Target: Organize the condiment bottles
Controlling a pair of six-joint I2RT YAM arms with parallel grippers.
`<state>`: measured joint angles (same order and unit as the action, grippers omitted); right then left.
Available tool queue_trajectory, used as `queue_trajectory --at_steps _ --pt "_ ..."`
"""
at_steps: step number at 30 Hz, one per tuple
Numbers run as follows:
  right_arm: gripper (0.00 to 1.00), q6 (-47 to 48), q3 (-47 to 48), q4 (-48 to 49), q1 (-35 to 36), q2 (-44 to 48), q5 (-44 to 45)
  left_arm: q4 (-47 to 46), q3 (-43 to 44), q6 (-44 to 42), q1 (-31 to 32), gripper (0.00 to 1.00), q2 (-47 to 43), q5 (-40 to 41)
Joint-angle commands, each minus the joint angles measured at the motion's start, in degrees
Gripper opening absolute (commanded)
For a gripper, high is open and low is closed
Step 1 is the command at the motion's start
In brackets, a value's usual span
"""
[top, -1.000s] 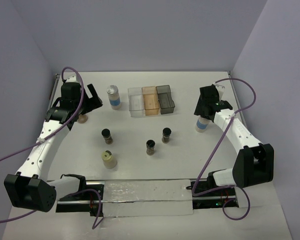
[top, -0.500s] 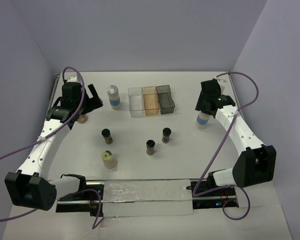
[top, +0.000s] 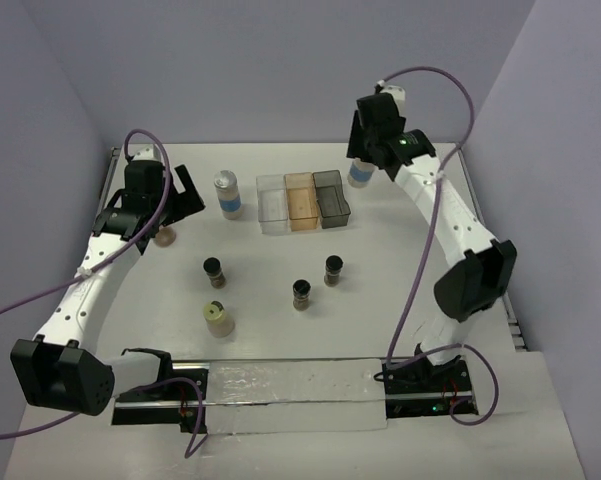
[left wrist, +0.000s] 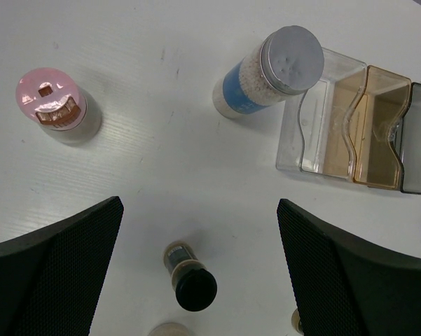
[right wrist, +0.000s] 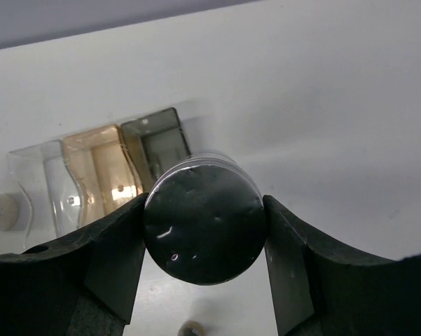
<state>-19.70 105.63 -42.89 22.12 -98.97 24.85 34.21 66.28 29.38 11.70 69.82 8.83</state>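
At far left, the left gripper [left wrist: 198,210] gapes wide, empty, above the pink-capped bottle [left wrist: 52,105]. Rightward, a blue-label bottle [top: 226,193], three dark jars [top: 213,270] and a cream-capped bottle [top: 218,318] stand loose on the table [top: 400,300], outside the tray [top: 302,205]. The right gripper [right wrist: 204,231] clamps the second blue-label bottle [top: 359,174] near the tray's grey end. Nothing looks sorted yet.
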Motion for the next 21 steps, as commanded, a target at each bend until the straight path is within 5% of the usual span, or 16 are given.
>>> queue_trajectory --at_steps 1,21 --pt "0.09 2.2 11.9 -0.8 2.5 -6.8 1.1 0.5 3.5 -1.1 0.2 1.0 -0.4 1.4" --pt "0.09 2.0 24.2 -0.3 4.8 -23.2 -0.7 0.7 4.4 -2.8 0.2 0.99 0.0 1.7"
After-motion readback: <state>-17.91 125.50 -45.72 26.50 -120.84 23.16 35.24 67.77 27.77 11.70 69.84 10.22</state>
